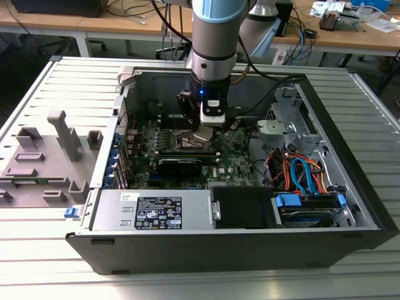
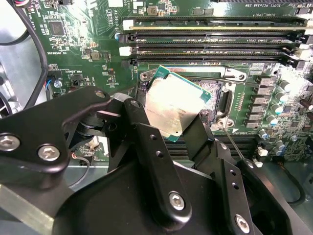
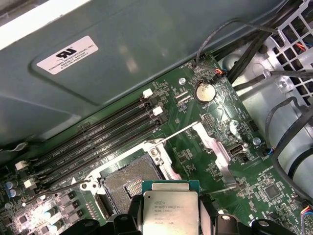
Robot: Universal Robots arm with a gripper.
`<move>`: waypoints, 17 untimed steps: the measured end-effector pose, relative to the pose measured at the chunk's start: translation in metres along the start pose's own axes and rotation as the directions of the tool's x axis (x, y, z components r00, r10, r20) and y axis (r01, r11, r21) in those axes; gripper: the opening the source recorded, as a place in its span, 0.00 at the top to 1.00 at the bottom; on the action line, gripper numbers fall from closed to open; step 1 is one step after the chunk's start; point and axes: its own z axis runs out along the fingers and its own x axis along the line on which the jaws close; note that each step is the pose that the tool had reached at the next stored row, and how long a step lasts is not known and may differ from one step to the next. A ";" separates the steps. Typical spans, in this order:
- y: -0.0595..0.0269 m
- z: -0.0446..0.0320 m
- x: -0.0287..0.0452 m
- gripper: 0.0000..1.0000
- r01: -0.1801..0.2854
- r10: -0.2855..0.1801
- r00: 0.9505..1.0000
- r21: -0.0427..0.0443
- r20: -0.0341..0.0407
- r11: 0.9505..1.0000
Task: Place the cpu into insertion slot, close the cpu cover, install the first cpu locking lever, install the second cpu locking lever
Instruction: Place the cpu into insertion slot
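So the gripper is pinching the cpu by its side edges, tilted just above the insertion slot. It looks light, stiff, slick on top and probably fragile underneath, so edges only.

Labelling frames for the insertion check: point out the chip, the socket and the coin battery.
chip (image 2: 173,105), second wrist view, middle of its silvery top.
socket (image 3: 122,183), first wrist view, bare pin field.
coin battery (image 3: 205,91), first wrist view, centre of its face.
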 end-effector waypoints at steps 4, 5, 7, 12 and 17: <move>0.0000 0.0000 0.0000 0.45 -0.005 0.005 1.000 0.000 0.000 1.000; 0.0000 0.0000 0.0000 0.45 -0.007 0.007 1.000 0.000 0.000 1.000; 0.0000 0.0000 0.0000 0.45 -0.009 0.009 1.000 0.000 0.001 1.000; 0.0000 0.0000 0.0000 0.45 -0.014 0.014 1.000 0.000 0.001 1.000; 0.0000 0.0000 0.0000 0.45 -0.023 0.023 1.000 0.000 0.001 1.000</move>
